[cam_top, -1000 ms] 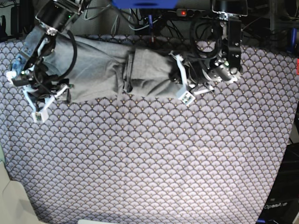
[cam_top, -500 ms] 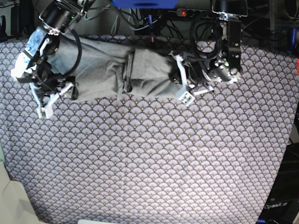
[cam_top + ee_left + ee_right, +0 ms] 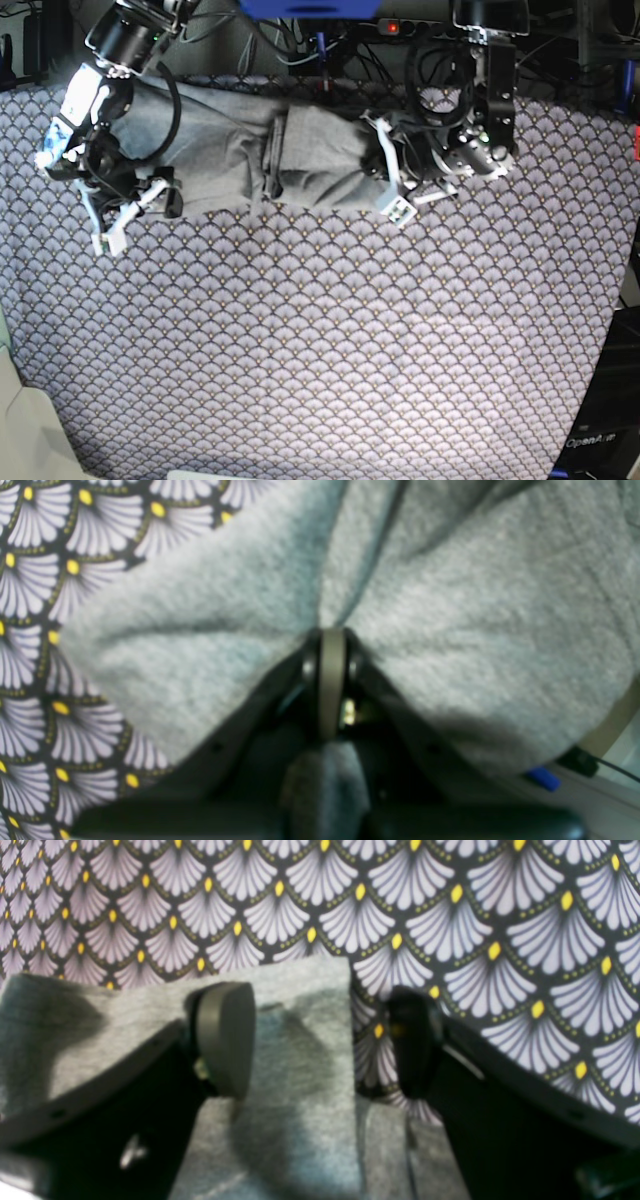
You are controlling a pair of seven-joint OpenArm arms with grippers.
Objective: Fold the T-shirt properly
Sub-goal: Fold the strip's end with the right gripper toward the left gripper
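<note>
The grey T-shirt (image 3: 230, 150) lies bunched into a long band along the far edge of the table, with a thicker folded lump near its middle. My left gripper (image 3: 388, 190) is at the band's right end, shut on the T-shirt. In the left wrist view the fingertips (image 3: 332, 640) press together with the grey cloth (image 3: 475, 630) puckered around them. My right gripper (image 3: 132, 215) hovers at the band's left end, open. In the right wrist view one pad (image 3: 225, 1035) is over a corner of the shirt (image 3: 300, 1005) and the other finger (image 3: 412, 1040) is over the patterned cloth.
A purple-grey scallop-patterned cloth (image 3: 320, 340) covers the whole table. Cables and a power strip (image 3: 390, 27) run behind the far edge. A pale object (image 3: 30, 430) sits at the near left corner. The table's edge falls away on the right (image 3: 615, 330).
My right gripper has moved down and to the right, from beside the shirt's left end onto its corner, staying open. The left gripper and the shirt have not moved.
</note>
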